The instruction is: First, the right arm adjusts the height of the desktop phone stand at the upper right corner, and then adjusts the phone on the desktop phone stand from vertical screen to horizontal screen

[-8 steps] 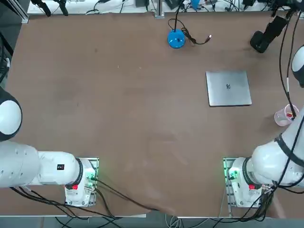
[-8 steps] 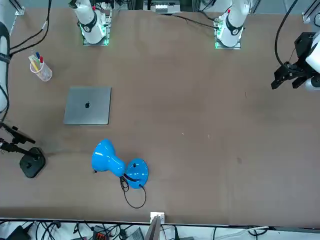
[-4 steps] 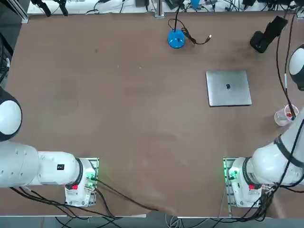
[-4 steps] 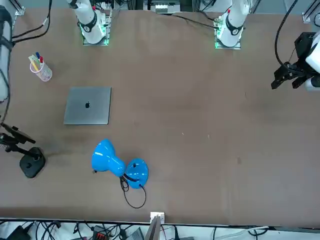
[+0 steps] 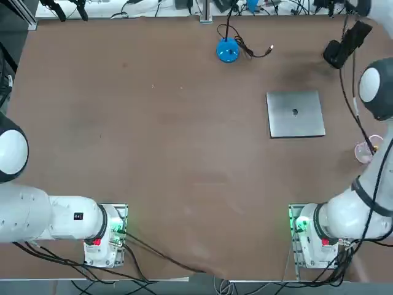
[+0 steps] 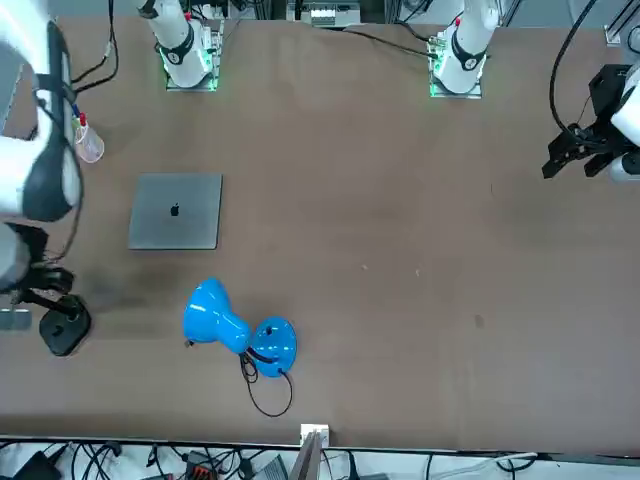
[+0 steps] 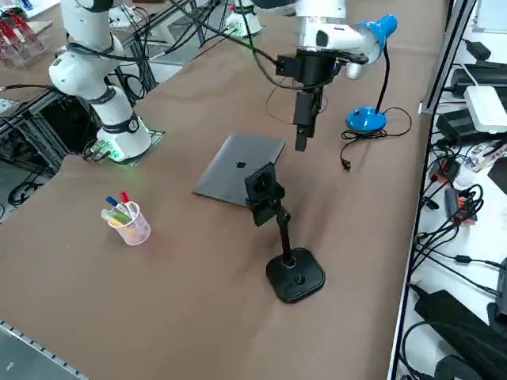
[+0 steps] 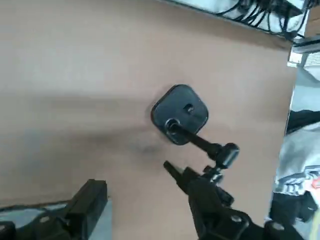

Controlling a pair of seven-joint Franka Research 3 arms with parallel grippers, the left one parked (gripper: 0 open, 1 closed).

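The black desktop phone stand [image 7: 295, 277] stands near the table's far right corner, its thin arm rising to a clamp that holds the black phone [image 7: 260, 187] upright. From above, its base [image 5: 334, 54] and the phone [image 5: 355, 35] show at the upper right. In the front view the base [image 6: 65, 330] sits at the left edge. My right gripper [image 7: 302, 136] hangs pointing down over the table beyond the laptop, above and beyond the phone, touching nothing. In the wrist view the gripper [image 8: 147, 192] is open, with the stand's base [image 8: 180, 114] ahead of its fingers.
A shut silver laptop [image 5: 295, 114] lies just inward of the stand. A blue lamp [image 5: 228, 50] with a black cable is at the far edge. A clear cup of pens [image 7: 127, 220] stands by the right edge. Cables and devices crowd the shelf beyond the far edge.
My right arm has swung in over the far right corner, its elbow now well inside the top view. The stand and phone have not moved.
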